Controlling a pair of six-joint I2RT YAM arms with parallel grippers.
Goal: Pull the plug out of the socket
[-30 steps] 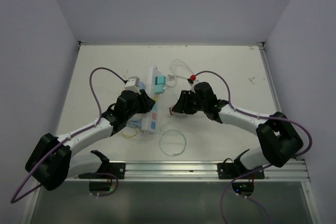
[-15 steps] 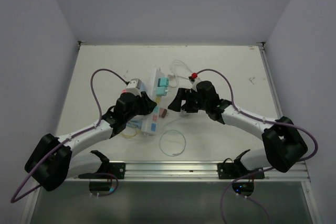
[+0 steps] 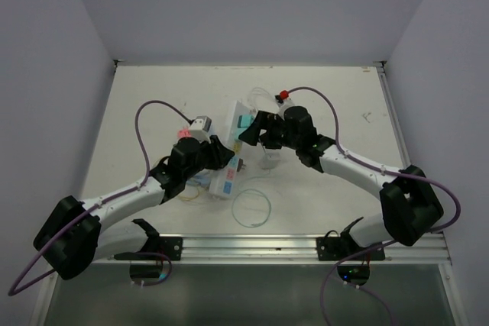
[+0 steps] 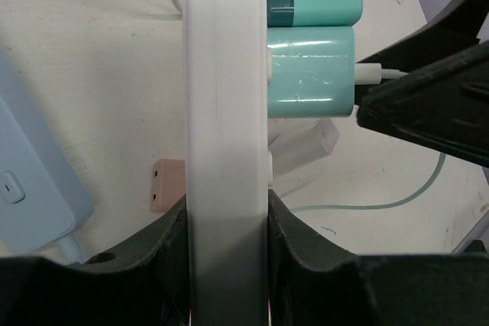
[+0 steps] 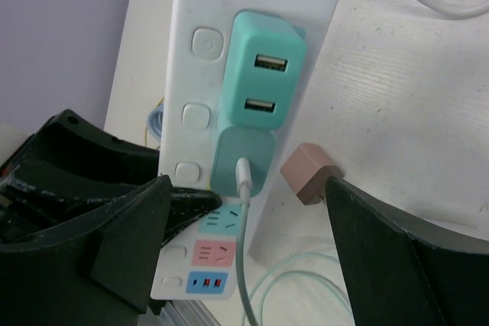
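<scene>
A white power strip point(image 3: 231, 143) lies across the table, tipped up on its long edge. My left gripper point(image 3: 222, 159) is shut on its middle; in the left wrist view the strip point(image 4: 227, 112) fills the gap between the jaws point(image 4: 228, 265). Two teal plugs sit in it: a two-port adapter point(image 5: 263, 82) and, below it, a teal plug point(image 5: 243, 162) with a pale green cable. My right gripper point(image 5: 244, 242) is open just short of the lower plug point(image 3: 243, 122), its fingers point(image 5: 412, 257) spread to either side without touching it.
A small pink-brown cube plug point(image 5: 309, 173) lies loose on the table beside the strip. The green cable loops point(image 3: 252, 208) near the front edge. A white cable point(image 3: 263, 97) lies behind. A pale blue strip point(image 4: 30, 188) lies under my left arm.
My left gripper has tipped the strip up and swung it right. My right gripper has left the pink-brown cube and moved back and left to the teal plug.
</scene>
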